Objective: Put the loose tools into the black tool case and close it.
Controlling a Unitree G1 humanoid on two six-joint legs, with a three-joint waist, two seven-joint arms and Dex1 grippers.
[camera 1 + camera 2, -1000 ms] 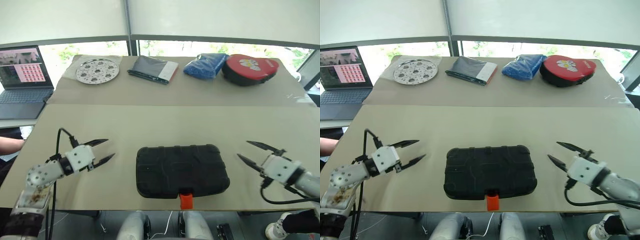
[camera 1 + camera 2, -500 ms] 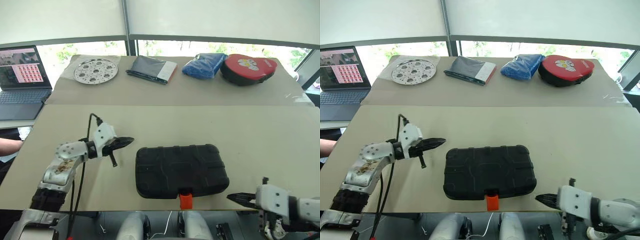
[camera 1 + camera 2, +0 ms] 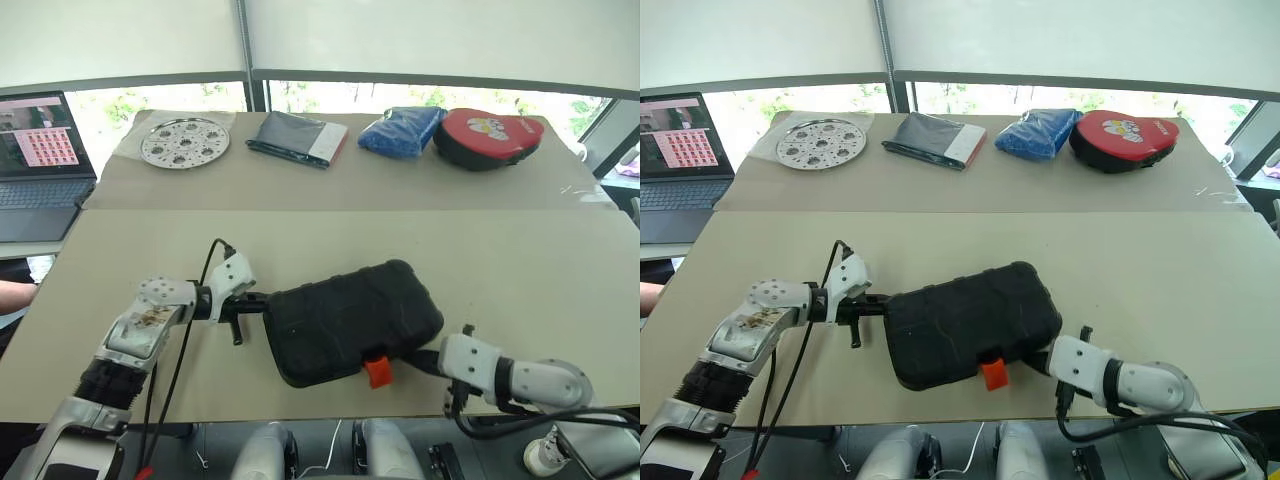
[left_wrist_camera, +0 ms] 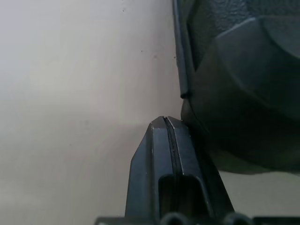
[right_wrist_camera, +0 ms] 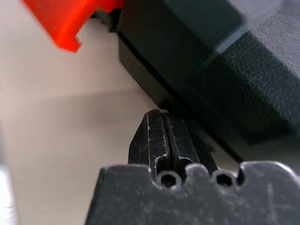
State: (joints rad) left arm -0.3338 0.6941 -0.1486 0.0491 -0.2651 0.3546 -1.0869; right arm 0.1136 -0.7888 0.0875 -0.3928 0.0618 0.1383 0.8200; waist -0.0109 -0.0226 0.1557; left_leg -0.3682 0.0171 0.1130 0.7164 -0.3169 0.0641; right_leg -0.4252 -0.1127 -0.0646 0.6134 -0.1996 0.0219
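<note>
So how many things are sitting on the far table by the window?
4. A round silver tray at the left end, then a flat dark pouch, then a blue bag, and a red-topped case at the right end. Something small could be hidden behind them.

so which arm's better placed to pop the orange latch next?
Probably the right. The right gripper, shut, sits at the case's near corner, just beside the orange latch. The left gripper, also shut, presses the far left end.

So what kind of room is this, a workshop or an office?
It looks most like a lab or test room: plain tables set by a wide window, an open laptop at one side, and assorted props laid out in a row, such as a perforated metal disc.
</note>
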